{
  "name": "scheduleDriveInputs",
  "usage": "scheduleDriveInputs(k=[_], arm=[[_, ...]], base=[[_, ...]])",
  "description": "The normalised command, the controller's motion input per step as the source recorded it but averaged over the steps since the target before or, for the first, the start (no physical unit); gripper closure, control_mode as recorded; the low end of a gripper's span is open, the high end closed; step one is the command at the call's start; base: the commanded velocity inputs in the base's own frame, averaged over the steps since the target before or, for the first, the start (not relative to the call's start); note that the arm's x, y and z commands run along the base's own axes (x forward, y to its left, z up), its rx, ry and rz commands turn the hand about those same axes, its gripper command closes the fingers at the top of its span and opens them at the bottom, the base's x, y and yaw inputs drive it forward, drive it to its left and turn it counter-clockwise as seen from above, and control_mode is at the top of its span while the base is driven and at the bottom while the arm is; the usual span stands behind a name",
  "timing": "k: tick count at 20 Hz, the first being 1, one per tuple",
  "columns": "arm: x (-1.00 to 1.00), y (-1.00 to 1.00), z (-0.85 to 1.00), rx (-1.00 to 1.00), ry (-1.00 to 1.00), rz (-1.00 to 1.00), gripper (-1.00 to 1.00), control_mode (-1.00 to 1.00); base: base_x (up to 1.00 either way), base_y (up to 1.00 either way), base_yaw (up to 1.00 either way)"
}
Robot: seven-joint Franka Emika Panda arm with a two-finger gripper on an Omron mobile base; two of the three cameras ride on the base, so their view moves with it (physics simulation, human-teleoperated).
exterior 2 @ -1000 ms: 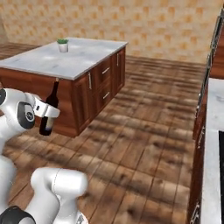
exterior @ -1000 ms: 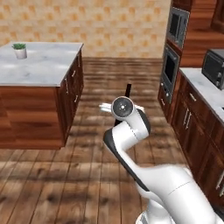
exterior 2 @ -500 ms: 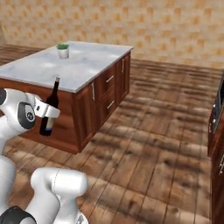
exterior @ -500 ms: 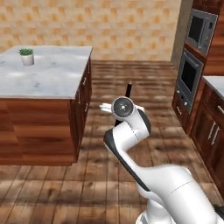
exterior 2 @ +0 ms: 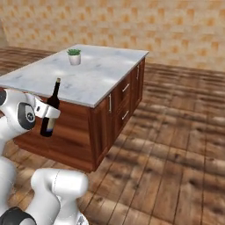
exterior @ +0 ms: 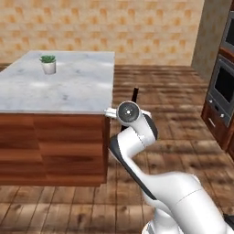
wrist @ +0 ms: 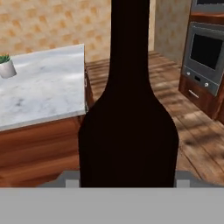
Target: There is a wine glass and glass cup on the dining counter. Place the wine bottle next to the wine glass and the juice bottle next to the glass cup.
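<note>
Since the earlier frame the whole scene has been shifted by the driving base, so that the dining counter is now seen closer and larger, while the wine bottle is kept at the same spot beside the arm. Between the jaws the bottle is clamped upright around its upper body by the gripper, clear of the floor, its neck and tan tip rising above the hand. From the hand camera the dark bottle is seen directly ahead of the jaws, blocking the middle of the view. Beyond the bottle and to its left the marble top of the counter is seen, with a small potted plant standing well apart on its far side. To the right of the jaws, farther off, a built-in oven is set in wood cabinets.
</note>
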Motion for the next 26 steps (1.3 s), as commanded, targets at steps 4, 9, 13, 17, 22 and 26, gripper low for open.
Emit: scheduleDriveInputs(k=[4,9,13,17,22,26], arm=[[0.00,0.00,0.00,0.00,0.00,0.00,1.00,1.00],[0.00,0.00,0.00,0.00,0.00,0.00,1.00,1.00],[0.00,0.00,0.00,0.00,0.00,0.00,1.00,1.00],[0.00,0.00,0.00,0.00,0.00,0.00,1.00,1.00],[0.00,0.00,0.00,0.00,0.00,0.00,1.00,1.00],[0.00,0.00,0.00,0.00,0.00,0.00,1.00,1.00]], base=[[0.69,0.76,0.00],[0.69,0.77,0.00],[0.68,0.77,0.00],[0.67,0.78,0.00],[0.66,0.80,0.00],[0.65,0.81,0.00]])
